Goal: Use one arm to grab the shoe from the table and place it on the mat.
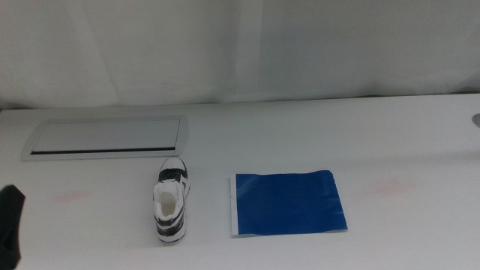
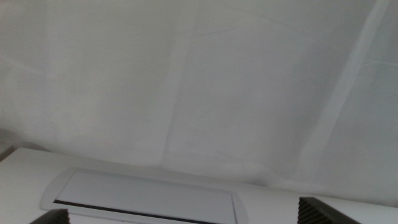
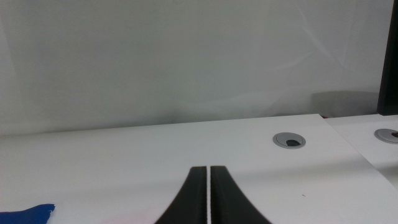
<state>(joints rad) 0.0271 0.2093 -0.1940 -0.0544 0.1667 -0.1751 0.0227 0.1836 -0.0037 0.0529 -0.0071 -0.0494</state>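
The shoe (image 1: 171,202) lies on the table (image 1: 390,142), just left of the mat (image 1: 286,203) and apart from it, its long axis running away from the camera. Beyond the shoe sits a grey-framed panel (image 1: 105,138), set into the tabletop. The left gripper (image 1: 9,217) shows as a dark shape at the middle view's lower left edge, well to the left of the shoe and not touching it; in its wrist view its jaws stand wide apart at the two bottom corners, with the panel (image 2: 143,198) between them. The right gripper (image 3: 209,194) is out of the middle view; its jaws are closed together, seemingly with only a hairline between them, above bare table, a corner of the mat (image 3: 28,214) off to one side.
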